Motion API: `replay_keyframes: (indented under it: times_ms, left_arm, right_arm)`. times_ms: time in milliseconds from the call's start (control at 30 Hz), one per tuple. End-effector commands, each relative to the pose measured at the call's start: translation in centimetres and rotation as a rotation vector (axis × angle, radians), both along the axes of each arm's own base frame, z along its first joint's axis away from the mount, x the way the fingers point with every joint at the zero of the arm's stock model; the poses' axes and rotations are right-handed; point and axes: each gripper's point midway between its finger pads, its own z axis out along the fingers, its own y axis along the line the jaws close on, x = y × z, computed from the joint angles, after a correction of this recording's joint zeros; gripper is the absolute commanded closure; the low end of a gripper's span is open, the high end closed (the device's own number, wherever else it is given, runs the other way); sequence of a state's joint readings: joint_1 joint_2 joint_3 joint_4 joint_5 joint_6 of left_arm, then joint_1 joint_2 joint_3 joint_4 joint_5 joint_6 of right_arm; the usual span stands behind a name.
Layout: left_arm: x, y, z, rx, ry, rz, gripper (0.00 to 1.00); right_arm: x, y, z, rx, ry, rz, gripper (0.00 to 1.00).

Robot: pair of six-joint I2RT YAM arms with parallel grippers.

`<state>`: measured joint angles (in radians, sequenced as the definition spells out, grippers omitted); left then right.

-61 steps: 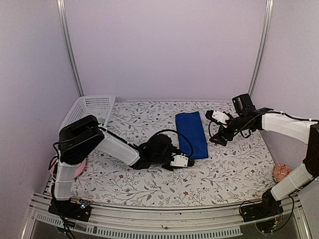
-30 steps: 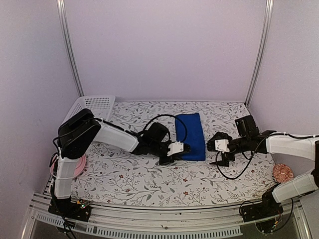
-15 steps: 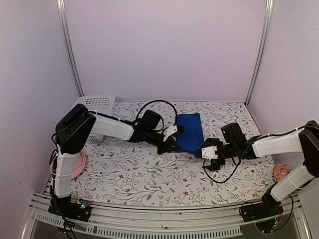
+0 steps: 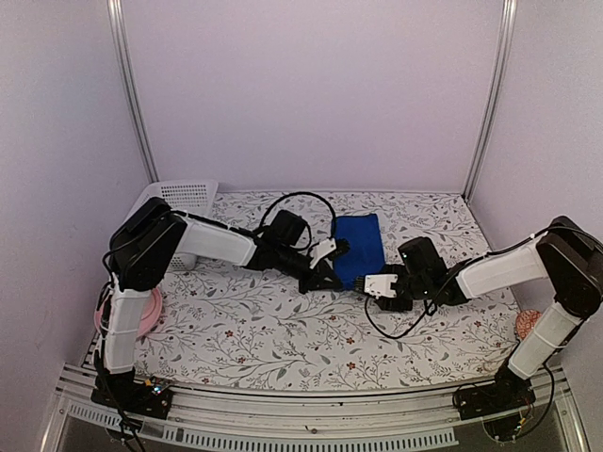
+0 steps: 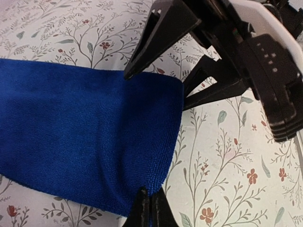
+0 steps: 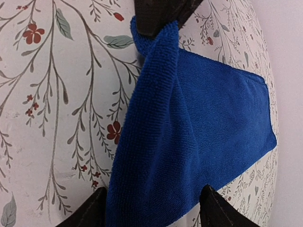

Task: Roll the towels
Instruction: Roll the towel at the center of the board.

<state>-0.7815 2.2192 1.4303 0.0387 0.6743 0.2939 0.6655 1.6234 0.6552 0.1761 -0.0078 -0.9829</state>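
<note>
A royal-blue towel (image 4: 360, 245) lies lengthwise on the floral table, its near end raised and bunched. My left gripper (image 4: 330, 275) is shut on its near left corner (image 5: 150, 182), and the pinched fingertips (image 5: 150, 210) show at the bottom of the left wrist view. From the right, my right gripper (image 4: 369, 287) reaches the same near end. In the right wrist view the towel (image 6: 189, 123) lies between the spread fingers (image 6: 90, 213), so the right gripper (image 6: 154, 215) is open and not clamped. The left fingers (image 6: 156, 14) hold the fold at the top of that view.
A white slotted basket (image 4: 174, 201) stands at the back left corner. A pink dish (image 4: 143, 315) sits by the left arm's base, and an orange-red round object (image 4: 529, 325) by the right arm. Black cables (image 4: 301, 200) loop above the left wrist and below the right.
My right gripper has moved left to the towel's near end and its fingers have narrowed around the fabric. The left gripper has closed on the corner and drawn it slightly back.
</note>
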Motion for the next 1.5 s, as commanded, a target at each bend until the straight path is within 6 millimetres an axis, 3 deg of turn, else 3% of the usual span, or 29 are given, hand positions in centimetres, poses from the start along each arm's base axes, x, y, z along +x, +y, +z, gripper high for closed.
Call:
replay_keyframes:
  times_ms: [0, 233, 267, 467, 567, 733, 933, 1200, 1467]
  left_arm:
    - [0.9, 0.2, 0.1, -0.014, 0.015, 0.011, 1.0]
    - [1.1, 0.4, -0.2, -0.004, 0.014, 0.012, 0.99]
    - [1.0, 0.5, -0.2, -0.003, 0.012, 0.009, 0.96]
    - [0.0, 1.0, 0.1, -0.003, -0.018, -0.047, 0.63]
    - [-0.8, 1.2, 0.0, 0.004, -0.015, -0.092, 0.48]
    - [-1.8, 1.3, -0.5, 0.012, 0.006, -0.146, 0.33]
    - [-2.4, 0.7, -0.9, 0.019, 0.011, -0.162, 0.32]
    - [-3.2, 0.0, -1.6, 0.032, 0.007, -0.175, 0.31]
    - [-4.6, -0.6, -1.4, -0.005, 0.007, -0.224, 0.28]
  right_arm:
    - [1.3, 0.3, 0.7, 0.013, -0.03, -0.065, 0.44]
    - [-0.7, 0.8, 0.1, 0.001, 0.073, 0.009, 0.95]
    - [-1.2, 0.7, 0.0, -0.005, 0.096, 0.025, 0.96]
    - [-3.6, 0.6, -1.1, -0.042, 0.242, 0.101, 0.97]
    - [-3.7, 0.0, -1.3, -0.057, 0.281, 0.096, 0.97]
    - [-3.4, -1.0, -0.7, -0.039, 0.323, 0.078, 0.96]
    - [-3.7, -1.3, -0.7, -0.034, 0.379, 0.08, 0.93]
    - [-4.5, -2.1, -2.4, -0.056, 0.519, 0.056, 0.94]
    - [-4.5, -2.7, -2.0, -0.015, 0.647, 0.023, 0.94]
